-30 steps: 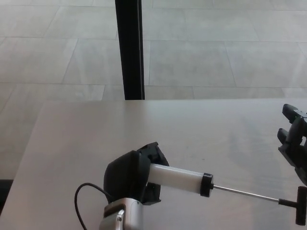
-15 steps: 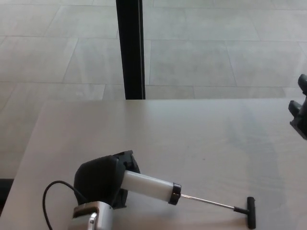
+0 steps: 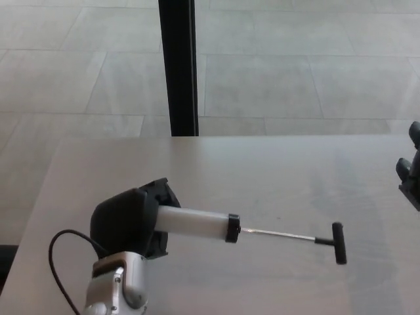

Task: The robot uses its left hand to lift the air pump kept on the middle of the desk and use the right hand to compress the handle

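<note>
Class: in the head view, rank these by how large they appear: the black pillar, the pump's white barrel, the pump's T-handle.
1. black pillar
2. white barrel
3. T-handle

The barrel lies nearer the camera than the pillar, so this ranks apparent size only.

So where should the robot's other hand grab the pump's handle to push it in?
Probably on the black T-handle, the short crossbar at the end of the thin rod. The rod is pulled out and points toward the robot's right, so the right hand should come from that side and wrap the bar. The left hand already holds the white barrel.
</note>
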Controlling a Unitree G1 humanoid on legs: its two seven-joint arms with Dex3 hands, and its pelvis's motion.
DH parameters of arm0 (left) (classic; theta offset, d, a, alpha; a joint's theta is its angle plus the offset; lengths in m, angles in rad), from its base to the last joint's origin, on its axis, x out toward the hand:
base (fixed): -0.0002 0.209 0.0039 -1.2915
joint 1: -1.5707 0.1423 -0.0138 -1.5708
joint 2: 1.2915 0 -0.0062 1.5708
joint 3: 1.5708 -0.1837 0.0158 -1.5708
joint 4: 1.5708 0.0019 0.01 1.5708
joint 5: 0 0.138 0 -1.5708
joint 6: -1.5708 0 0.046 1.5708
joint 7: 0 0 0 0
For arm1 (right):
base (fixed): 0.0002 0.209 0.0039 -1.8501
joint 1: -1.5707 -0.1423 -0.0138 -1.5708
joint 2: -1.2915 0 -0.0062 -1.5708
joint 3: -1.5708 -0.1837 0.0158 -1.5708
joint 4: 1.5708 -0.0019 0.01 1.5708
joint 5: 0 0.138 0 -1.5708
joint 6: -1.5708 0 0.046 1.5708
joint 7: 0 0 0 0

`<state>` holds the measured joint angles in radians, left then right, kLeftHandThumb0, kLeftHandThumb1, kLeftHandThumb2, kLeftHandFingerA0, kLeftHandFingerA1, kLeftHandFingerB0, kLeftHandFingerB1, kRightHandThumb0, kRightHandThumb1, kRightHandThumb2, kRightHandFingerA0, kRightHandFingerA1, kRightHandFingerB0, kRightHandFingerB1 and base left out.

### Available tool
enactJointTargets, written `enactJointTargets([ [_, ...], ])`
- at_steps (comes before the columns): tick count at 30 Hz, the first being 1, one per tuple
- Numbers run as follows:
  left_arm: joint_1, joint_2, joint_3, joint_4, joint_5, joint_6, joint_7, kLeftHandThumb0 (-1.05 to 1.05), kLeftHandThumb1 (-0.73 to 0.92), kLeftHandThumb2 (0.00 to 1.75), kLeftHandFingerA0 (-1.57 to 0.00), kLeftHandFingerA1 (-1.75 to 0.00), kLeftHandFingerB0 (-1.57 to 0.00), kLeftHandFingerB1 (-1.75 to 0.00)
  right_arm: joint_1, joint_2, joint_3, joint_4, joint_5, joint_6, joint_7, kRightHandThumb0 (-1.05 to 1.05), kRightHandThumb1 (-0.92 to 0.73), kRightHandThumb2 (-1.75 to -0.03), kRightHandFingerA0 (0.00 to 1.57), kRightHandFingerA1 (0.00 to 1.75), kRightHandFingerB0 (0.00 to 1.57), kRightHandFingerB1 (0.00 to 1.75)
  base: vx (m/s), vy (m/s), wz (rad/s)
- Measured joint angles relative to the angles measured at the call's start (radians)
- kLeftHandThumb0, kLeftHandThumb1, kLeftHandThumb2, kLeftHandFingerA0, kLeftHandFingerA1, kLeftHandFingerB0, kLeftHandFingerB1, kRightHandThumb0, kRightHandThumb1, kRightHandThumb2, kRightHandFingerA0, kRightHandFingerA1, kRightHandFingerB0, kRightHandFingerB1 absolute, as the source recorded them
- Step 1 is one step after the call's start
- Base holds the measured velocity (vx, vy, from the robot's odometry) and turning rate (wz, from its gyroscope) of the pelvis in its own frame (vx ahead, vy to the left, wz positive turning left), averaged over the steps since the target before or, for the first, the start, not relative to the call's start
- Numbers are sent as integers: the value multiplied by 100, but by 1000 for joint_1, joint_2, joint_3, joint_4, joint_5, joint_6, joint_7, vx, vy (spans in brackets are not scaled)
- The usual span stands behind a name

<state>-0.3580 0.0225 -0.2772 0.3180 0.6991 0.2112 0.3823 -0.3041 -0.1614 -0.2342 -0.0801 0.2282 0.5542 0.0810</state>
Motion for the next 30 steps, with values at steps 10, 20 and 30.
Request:
enactJointTargets([
  [10, -14, -75, 71, -12, -55, 0, 2, -10, 54, 126, -101, -175, -83, -150, 65, 44, 55, 5, 0, 0, 2, -100, -89, -131, 0, 19, 0, 3, 0, 0, 0],
  [20, -16, -74, 58, 7, -58, -1, 12, -12, 52, 128, -94, -175, -82, -153, 60, 49, 98, 13, -5, 2, 1, -103, -92, -133, 0, 15, 0, 1, 0, 0, 0],
  [30, -16, -61, 30, 21, -52, -1, 33, -11, 51, 127, -99, -175, -86, -150, 10, 18, 123, 17, -18, 7, 7, -103, -92, -132, 0, 15, 0, 1, 0, 0, 0],
])
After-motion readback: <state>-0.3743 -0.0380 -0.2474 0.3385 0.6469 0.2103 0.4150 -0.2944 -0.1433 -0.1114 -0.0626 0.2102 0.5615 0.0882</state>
